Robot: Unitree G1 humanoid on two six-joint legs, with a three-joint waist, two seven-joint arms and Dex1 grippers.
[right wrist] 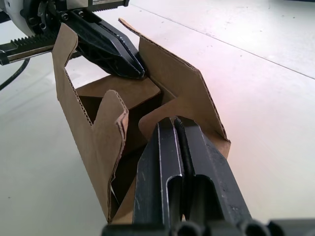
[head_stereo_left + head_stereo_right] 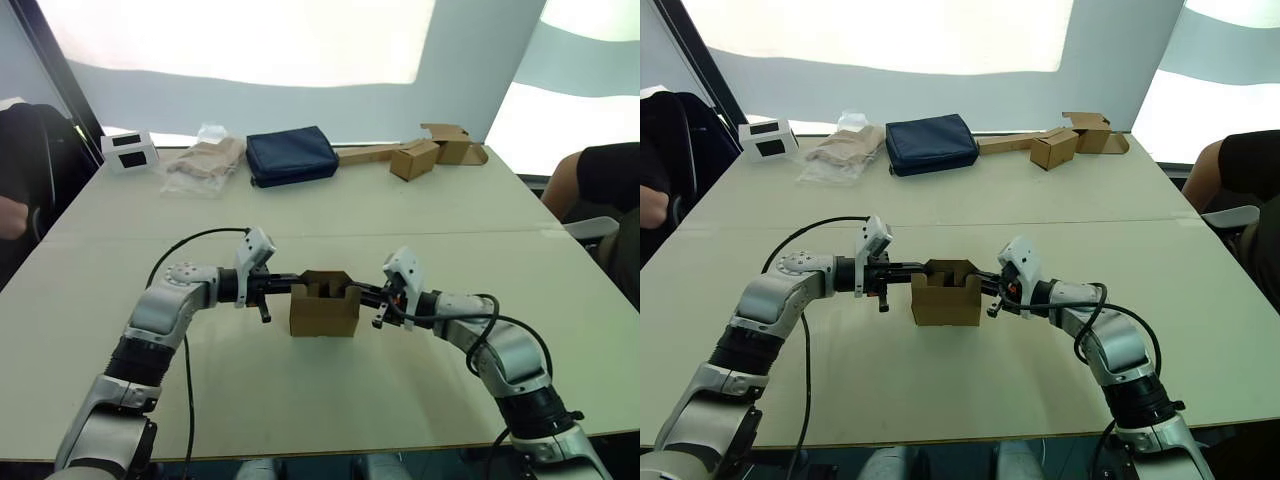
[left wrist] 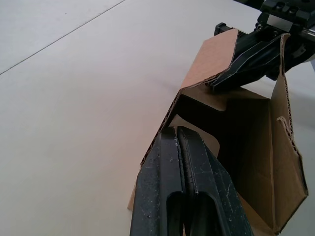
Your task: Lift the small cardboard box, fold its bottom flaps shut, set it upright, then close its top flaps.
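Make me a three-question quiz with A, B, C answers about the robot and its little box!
1. Where is the small cardboard box?
A. Between the two claws
B. Beside the white clock
C. On the floor

2. What colour is the pouch at the table's far side?
A. Red
B. Dark blue
C. Yellow

3. How are the box's top flaps?
A. Taped shut
C. Torn off
B. Standing open

Answers: 1 A, the left claw and right claw meet it from either side. 2 B, it looks navy. 3 B, the flaps stick upward.
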